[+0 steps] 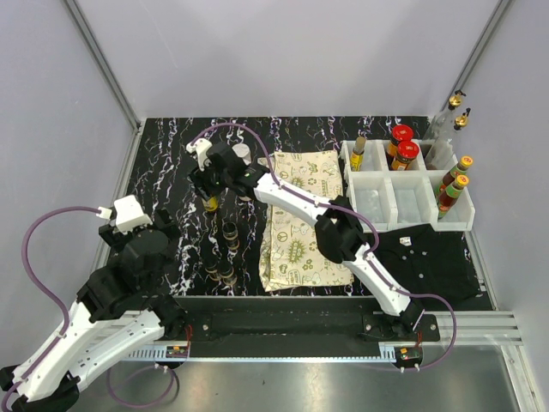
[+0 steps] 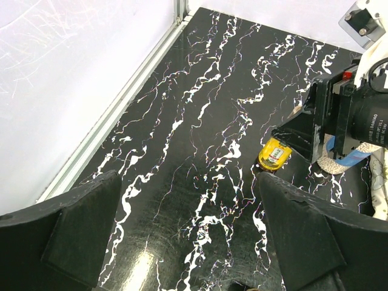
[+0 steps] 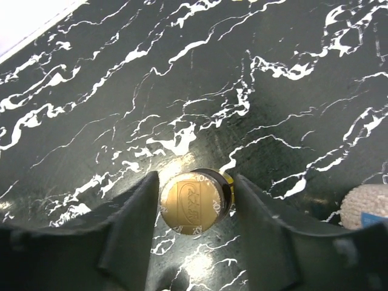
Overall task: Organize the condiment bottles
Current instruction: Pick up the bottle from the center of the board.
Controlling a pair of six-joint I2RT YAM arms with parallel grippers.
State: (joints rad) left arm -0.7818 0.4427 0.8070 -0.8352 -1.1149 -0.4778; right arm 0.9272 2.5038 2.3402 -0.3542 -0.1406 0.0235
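- bottle w/ gold cap, the gold-capped bottle point(image 3: 195, 203), yellow label, stands upright on marble table point(image 3: 91, 91), right between the fingers of right gripper point(image 3: 196, 177).
- right gripper: jaws narrow, one finger point(image 3: 130, 236) close on each side of the cap; can't tell if they press it or only flank it.
- dark bottles point(image 1: 230, 237): small group standing on the table, on the arm-base side of right gripper, apart from it.
- left gripper point(image 2: 194, 242): jaws wide, holding nothing, over bare marble; the gold-capped bottle is ahead of it, off to its right.
- cream patterned cloth point(image 1: 300, 219) lies flat to the right of right gripper.
- white bins point(image 1: 403, 202) sit farther right past the cloth, w/ red-capped jars point(image 1: 401, 136) in the far compartments.
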